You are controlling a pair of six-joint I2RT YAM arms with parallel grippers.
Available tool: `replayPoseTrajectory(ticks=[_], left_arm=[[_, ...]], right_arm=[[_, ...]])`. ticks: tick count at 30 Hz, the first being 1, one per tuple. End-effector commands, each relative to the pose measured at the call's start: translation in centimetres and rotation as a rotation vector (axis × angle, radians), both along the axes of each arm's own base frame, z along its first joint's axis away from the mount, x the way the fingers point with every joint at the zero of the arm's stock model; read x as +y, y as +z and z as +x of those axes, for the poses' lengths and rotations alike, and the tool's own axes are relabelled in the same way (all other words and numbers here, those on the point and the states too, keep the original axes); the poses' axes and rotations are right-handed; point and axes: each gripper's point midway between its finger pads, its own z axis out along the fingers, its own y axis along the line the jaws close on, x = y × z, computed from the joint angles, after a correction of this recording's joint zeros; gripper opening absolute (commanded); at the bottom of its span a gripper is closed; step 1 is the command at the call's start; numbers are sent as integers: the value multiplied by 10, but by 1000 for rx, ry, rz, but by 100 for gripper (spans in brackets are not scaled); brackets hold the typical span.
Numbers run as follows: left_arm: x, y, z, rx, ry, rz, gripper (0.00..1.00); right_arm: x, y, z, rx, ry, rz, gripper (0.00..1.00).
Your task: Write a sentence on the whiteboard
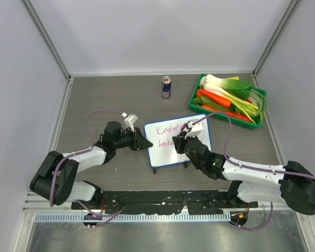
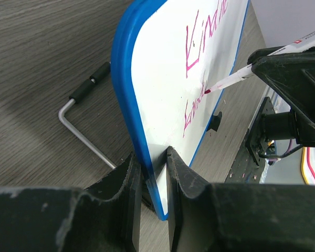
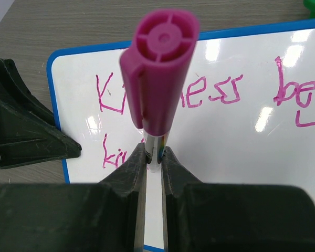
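The whiteboard (image 1: 165, 152), white with a blue rim, stands mid-table. My left gripper (image 1: 145, 143) is shut on its left edge; in the left wrist view the jaws pinch the blue rim (image 2: 147, 173). The sentence (image 1: 168, 130) is magenta scrawl in two lines; the right wrist view shows its top line and the start of a second line (image 3: 113, 155). My right gripper (image 1: 185, 137) is shut on a marker (image 3: 157, 79) with a magenta cap on its end. The marker tip (image 2: 209, 90) touches the board at the second line.
A green tray (image 1: 198, 107) of carrots and leeks sits at the back right. A drink can (image 1: 166, 87) stands behind the board. The board's metal stand leg shows behind its left edge.
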Motion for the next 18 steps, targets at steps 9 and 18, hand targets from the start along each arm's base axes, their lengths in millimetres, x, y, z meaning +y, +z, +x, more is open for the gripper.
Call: replayPoseTrajectory(ticks=[9, 18], left_arm=[[12, -33, -3, 43, 25, 114, 0], [12, -33, -3, 43, 23, 113, 0]], right_arm=[[-1, 29, 14, -68, -68, 54, 1], [-4, 35, 19, -84, -98, 55, 1]])
